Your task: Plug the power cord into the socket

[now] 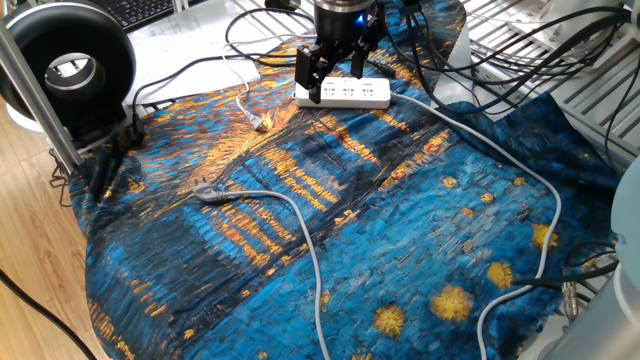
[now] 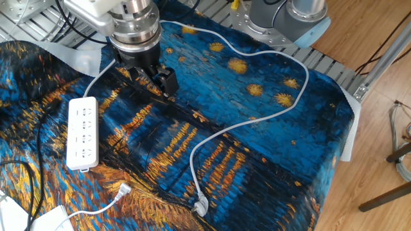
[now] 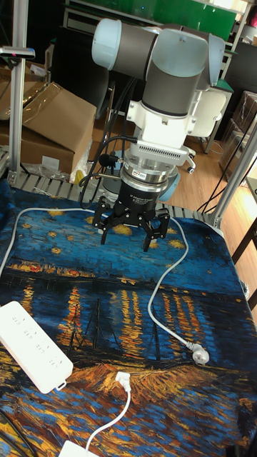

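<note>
Gripper [image 3: 127, 241] spread open and empty above the cloth [image 2: 257, 128]; cord plug lies loose near the strip.
One socket [image 3: 32, 346] with four outlet groups lies far left, one end hidden behind the gripper in one fixed view. One power cord [image 3: 123, 377] plug lies flat near the strip's end, not touching it, its tail cut off at the frame bottom. Bare cloth lies under the two fingers. One grey cable [image 3: 196, 352] plug lies to the right, well apart.

Wood floor [image 2: 366, 147], cardboard box [image 3: 53, 118], starry blue tablecloth [image 1: 400, 230].
</note>
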Tool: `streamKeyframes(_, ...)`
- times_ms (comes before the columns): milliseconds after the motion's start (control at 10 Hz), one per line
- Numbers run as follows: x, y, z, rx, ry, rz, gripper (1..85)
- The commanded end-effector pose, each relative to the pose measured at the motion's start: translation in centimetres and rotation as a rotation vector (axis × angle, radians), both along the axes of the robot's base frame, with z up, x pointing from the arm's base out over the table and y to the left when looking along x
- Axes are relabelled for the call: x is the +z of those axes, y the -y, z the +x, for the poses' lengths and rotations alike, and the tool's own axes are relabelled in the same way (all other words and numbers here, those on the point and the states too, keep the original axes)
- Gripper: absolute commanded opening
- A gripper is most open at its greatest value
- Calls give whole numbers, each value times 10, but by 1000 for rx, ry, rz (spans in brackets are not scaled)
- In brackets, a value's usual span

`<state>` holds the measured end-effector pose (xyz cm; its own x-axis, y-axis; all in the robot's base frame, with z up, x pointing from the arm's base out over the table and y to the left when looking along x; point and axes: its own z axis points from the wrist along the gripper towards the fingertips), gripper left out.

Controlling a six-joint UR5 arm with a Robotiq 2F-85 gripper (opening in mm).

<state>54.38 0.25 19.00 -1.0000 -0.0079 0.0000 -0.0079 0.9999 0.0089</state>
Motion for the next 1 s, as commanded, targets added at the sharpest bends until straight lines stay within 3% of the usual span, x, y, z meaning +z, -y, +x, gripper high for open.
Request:
streamKeyframes(0, 1, -26, 25, 0, 98, 81, 13)
streamKeyframes(200, -2, -29, 29, 0, 115, 67, 13)
streamKeyframes(500, -2, -26, 27, 45, 108, 54, 13)
streamKeyframes(800, -13, -42, 34, 97, 131, 112, 13)
streamKeyframes(900, -17, -46, 29, 111, 113, 124, 13)
